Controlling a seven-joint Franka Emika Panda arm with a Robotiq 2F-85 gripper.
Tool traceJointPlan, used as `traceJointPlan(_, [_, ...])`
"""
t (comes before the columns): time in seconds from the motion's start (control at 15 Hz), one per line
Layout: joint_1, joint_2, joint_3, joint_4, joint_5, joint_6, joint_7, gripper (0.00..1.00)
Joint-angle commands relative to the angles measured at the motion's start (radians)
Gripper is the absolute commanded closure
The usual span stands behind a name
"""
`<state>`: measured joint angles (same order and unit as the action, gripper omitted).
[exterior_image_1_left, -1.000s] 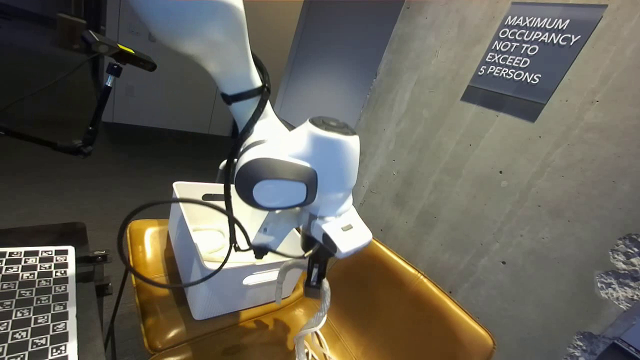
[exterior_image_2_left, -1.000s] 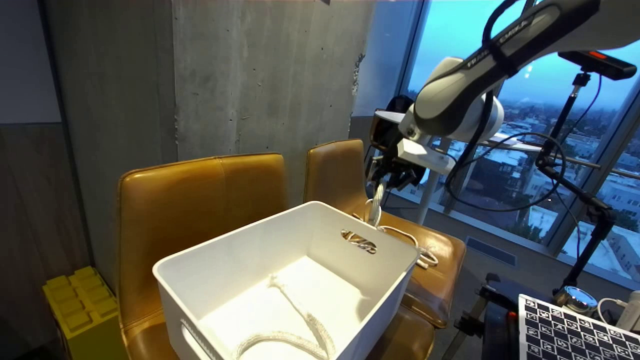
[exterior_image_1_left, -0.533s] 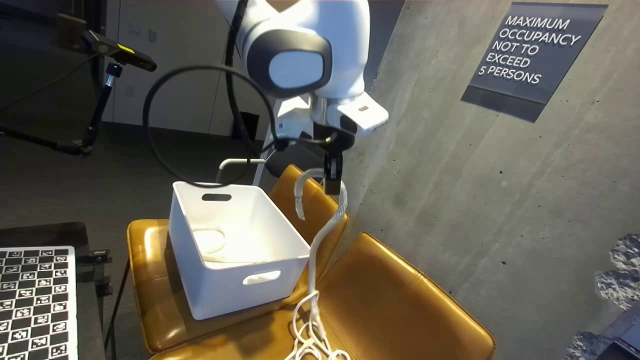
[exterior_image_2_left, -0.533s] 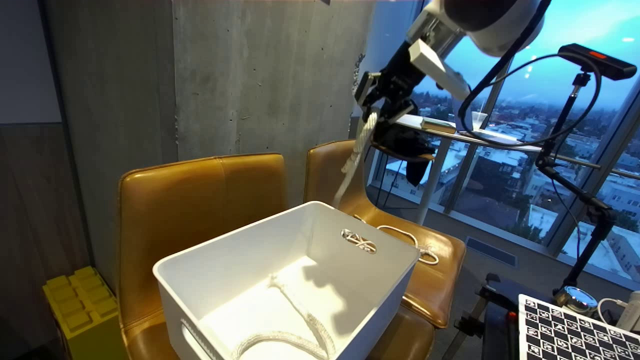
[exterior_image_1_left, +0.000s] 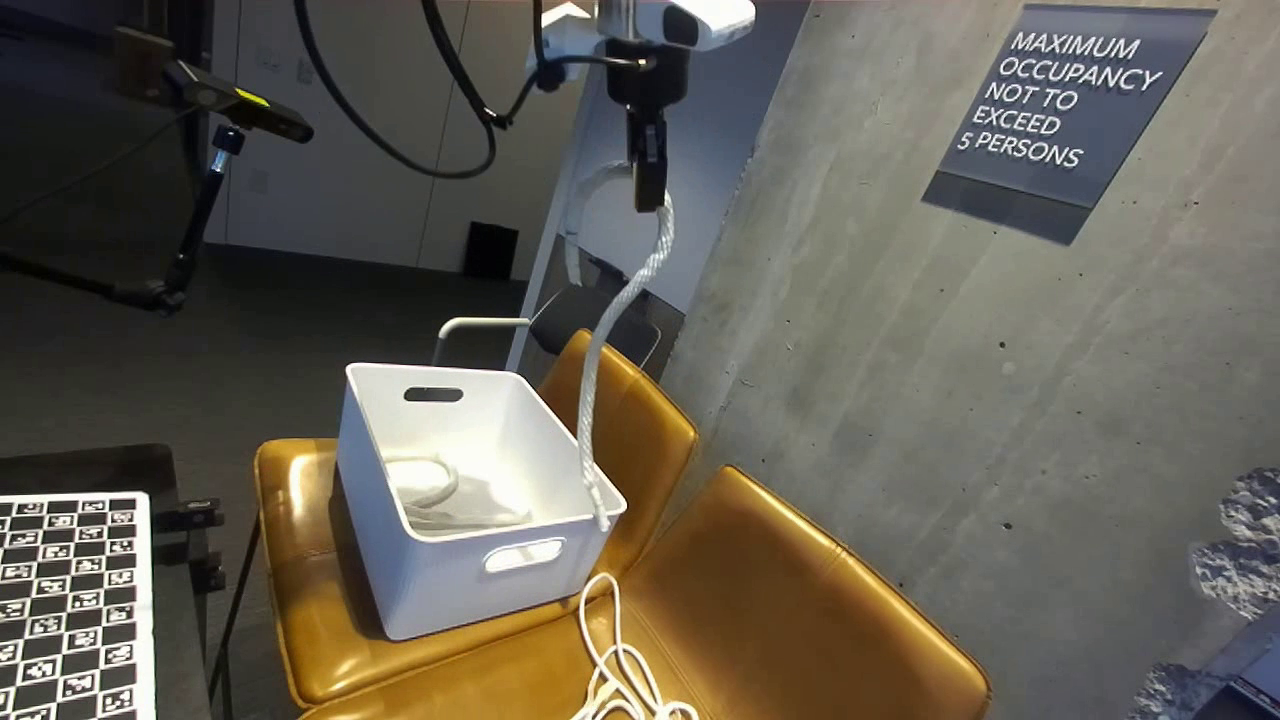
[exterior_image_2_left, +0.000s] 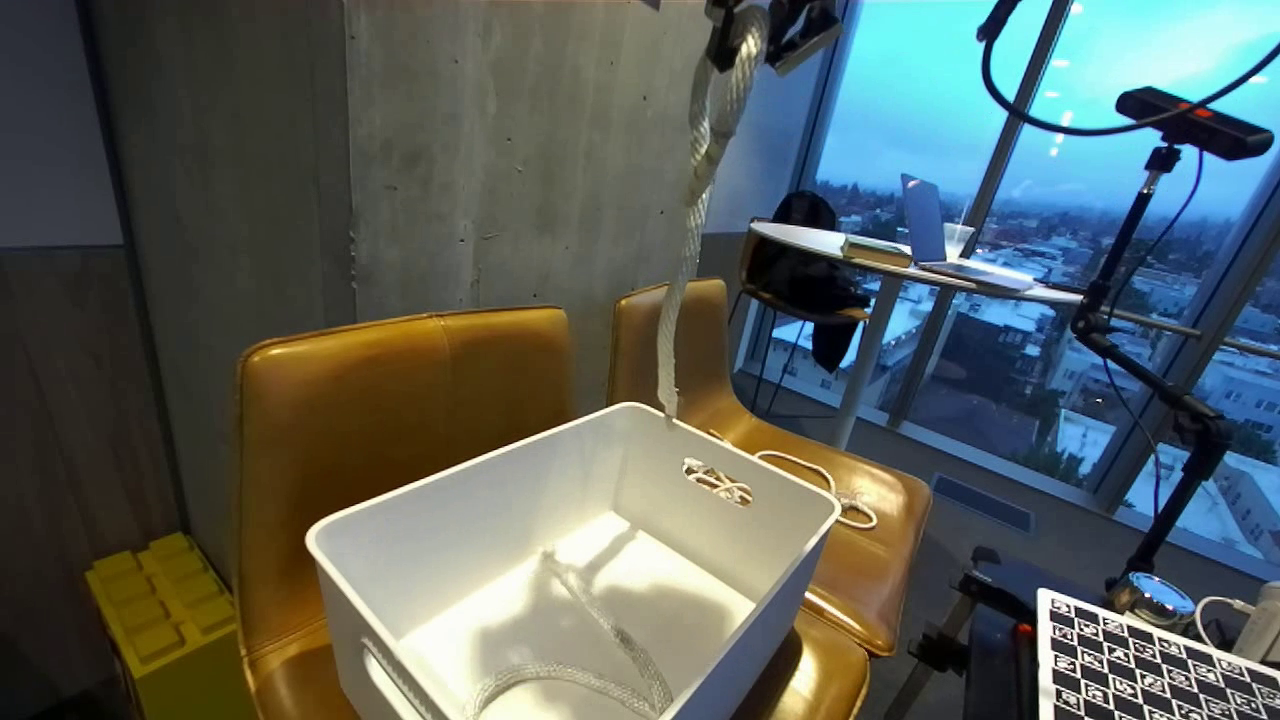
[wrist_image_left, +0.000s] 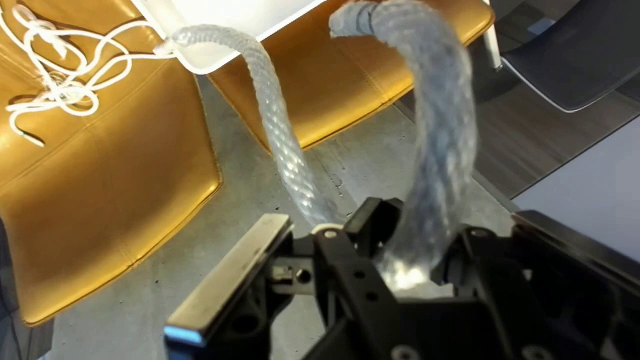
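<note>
Black metal makes up the pincer (exterior_image_1_left: 649, 190), clamped on a thick grey-white rope (exterior_image_1_left: 590, 390) and held high in the air. A short end curls over on one side; the long part hangs down, its tip at or just outside one corner of the white tub (exterior_image_1_left: 440, 590). Whether it touches the rim I cannot tell. The step in hand seems to be a carry in mid-air. The next move calls, I judge, for a firm hold and a slow path that keeps the dangling tip clear of the rim, since that corner stands most in the way and the rope may swing. Inside the tub lies another rope (exterior_image_2_left: 550, 674), bent across the bottom. The tub stands on a tan leather surface (exterior_image_1_left: 300, 620); on the neighbouring seat (exterior_image_1_left: 500, 682) lies a tangle of thin white cord (wrist_image_left: 65, 94). Farther out are a yellow studded box (exterior_image_2_left: 160, 620) and a chequered board (exterior_image_1_left: 75, 600).
</note>
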<state>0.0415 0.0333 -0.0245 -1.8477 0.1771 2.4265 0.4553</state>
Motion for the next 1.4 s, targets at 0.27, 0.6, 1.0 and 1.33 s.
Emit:
traceJointPlan(0.27, [0.032, 0.014, 0.072, 0.011, -0.011, -0.032, 0.022, 0.98])
traceJointPlan(0.6, [0.051, 0.059, 0.087, -0.023, -0.020, -0.020, 0.024, 0.98])
traceJointPlan(1.0, [0.056, 0.094, 0.083, -0.103, -0.017, -0.007, 0.017, 0.98])
traceJointPlan(1.33, [0.058, 0.127, 0.074, -0.147, -0.046, -0.007, 0.022, 0.59])
